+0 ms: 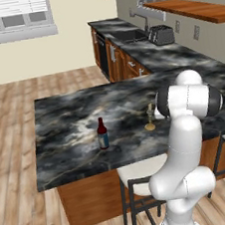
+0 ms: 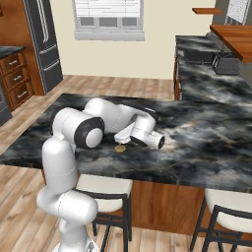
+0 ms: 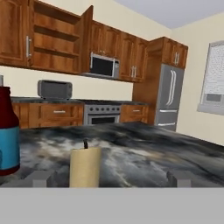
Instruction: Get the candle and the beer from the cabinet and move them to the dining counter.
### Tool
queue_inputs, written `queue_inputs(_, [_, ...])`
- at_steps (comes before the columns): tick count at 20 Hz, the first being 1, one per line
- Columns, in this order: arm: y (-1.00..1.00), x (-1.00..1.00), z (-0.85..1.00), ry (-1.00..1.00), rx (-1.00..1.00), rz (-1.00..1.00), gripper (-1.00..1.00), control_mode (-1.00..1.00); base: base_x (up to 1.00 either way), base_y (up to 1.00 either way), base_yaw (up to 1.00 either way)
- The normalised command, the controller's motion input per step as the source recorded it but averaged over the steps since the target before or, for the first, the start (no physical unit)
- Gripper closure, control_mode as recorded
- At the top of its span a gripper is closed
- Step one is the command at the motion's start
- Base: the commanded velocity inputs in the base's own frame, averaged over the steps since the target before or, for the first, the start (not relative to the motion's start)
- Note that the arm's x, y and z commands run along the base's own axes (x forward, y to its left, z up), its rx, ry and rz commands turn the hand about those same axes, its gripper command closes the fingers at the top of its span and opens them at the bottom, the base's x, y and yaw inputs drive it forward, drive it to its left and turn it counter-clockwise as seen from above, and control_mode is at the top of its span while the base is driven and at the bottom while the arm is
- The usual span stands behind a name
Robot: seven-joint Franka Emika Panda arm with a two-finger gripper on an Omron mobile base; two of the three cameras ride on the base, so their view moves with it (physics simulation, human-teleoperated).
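Note:
The beer (image 1: 102,134), a dark bottle with a blue label, stands upright on the dining counter (image 1: 65,120). To its right stands the candle (image 1: 150,117) in its brass holder, partly behind my arm. In the hand view the cream candle (image 3: 85,167) rises close between my fingertips (image 3: 40,178), which stand wide apart and do not touch it; the beer (image 3: 8,140) is at the left edge. My gripper (image 3: 109,178) is open. From the right base view my gripper (image 2: 124,137) hovers low over the candle's gold base (image 2: 119,148). Beyond the counter, the cabinet (image 3: 57,39) has one door open.
Stools (image 1: 142,173) (image 2: 231,204) stand along the island's near side. A toaster (image 1: 160,35) sits on the sink counter behind. Across the room are a microwave (image 3: 103,65), a second toaster (image 3: 54,89), an oven and a steel fridge (image 3: 168,98).

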Motion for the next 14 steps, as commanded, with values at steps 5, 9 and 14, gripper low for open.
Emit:
queue_inputs(5, [-0.18, -0.15, 0.32, 0.00, 0.00, -0.07, -1.00, -1.00, 0.00, 0.00, 0.00])
queue_inputs(9, [-0.11, -0.38, 0.46, 0.00, 0.00, -0.09, -1.00, -1.00, 0.00, 0.00, 0.00])
queue_inputs(14, [0.00, -0.52, 0.56, 0.00, -0.01, -0.16, -1.00, -1.00, 0.00, 0.00, 0.00])
